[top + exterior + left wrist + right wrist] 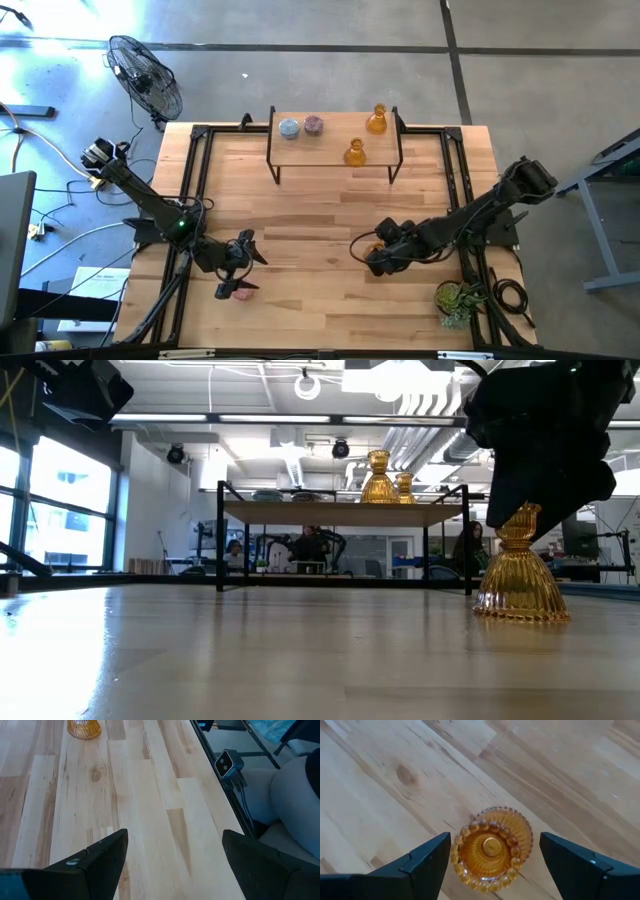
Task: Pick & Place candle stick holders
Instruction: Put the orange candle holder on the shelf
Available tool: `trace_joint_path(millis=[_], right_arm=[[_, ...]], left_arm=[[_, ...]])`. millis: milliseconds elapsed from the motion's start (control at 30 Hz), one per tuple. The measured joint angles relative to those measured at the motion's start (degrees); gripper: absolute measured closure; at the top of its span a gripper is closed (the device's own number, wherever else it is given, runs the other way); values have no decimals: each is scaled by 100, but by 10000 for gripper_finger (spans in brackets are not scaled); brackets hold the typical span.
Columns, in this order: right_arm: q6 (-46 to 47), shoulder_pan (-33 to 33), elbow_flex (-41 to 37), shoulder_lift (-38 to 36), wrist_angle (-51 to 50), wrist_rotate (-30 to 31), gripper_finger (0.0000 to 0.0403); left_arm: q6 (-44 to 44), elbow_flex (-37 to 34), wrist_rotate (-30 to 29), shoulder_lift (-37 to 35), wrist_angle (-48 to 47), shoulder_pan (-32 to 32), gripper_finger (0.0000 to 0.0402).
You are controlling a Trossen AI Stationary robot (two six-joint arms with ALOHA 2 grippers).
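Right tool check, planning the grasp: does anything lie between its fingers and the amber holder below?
Nothing. In the right wrist view the right tool is open above the amber holder, with only bare wooden table around it.

Overhead, table-level, 2 wrist cams; share table (pixel 330 230).

Worktop (pixel 300 250): pale wood planks, black frame rails.
On worktop: amber holder (pixel 384 232) standing upright mid-right; pink holder (pixel 243 291) near-left; plant (pixel 458 300) near-right corner.
Shelf (pixel 330 150): far side; blue holder (pixel 289 128), pink one (pixel 314 125), two amber (pixel 355 152).
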Motion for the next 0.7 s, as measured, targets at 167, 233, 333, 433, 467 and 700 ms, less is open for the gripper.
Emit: trace_joint_path(millis=[167,233,333,433,467,700], right_arm=[[-24,-67,0,-1,1,-16,101],[-22,-93,0,-1,1,-59,101],[-23,-96,0,-1,-2,-53,101],[-24,-96,0,-1,-1,-77,101],[-22,-96,0,-1,1,-108,101],[-22,-96,0,-1,-45,-414,101]], left_arm=[[0,1,1,0,-12,0,82],[-1,1,1,0,-61,-1,82],[-2,1,1,0,-137,-2,82],[-6,1,3,11,-161,0,82],[-27,1,3,31,-148,-2,82],[-41,1,20,222,-165,-2,82]])
